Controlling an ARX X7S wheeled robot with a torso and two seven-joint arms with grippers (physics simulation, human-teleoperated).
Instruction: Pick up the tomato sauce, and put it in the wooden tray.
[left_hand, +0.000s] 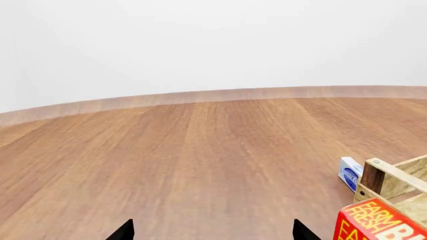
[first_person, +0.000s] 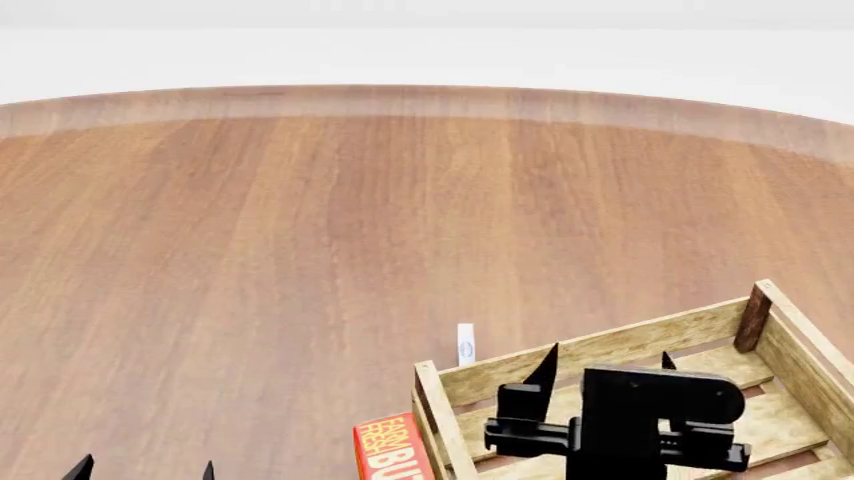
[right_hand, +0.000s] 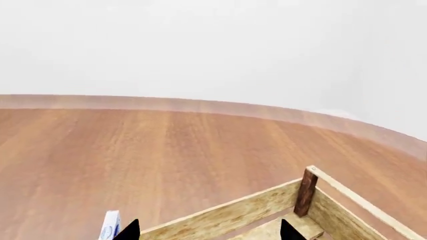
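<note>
Pale slatted wooden tray (first_person: 627, 345) with brown corner posts on the brown wood surface (first_person: 267, 250), right pincer (first_person: 603, 365) spread and empty above it, left pincer (first_person: 144, 469) released, head view alone shows both, tomato sauce unseen, red box (left_hand: 377, 222) beside the tray.

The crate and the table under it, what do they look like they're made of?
Crate: pale, unfinished-looking wooden slats with visible grain and darker brown corner posts. Table: reddish-brown wood, or perhaps veneer, with long grain streaks and a smooth, faintly glossy finish.
</note>
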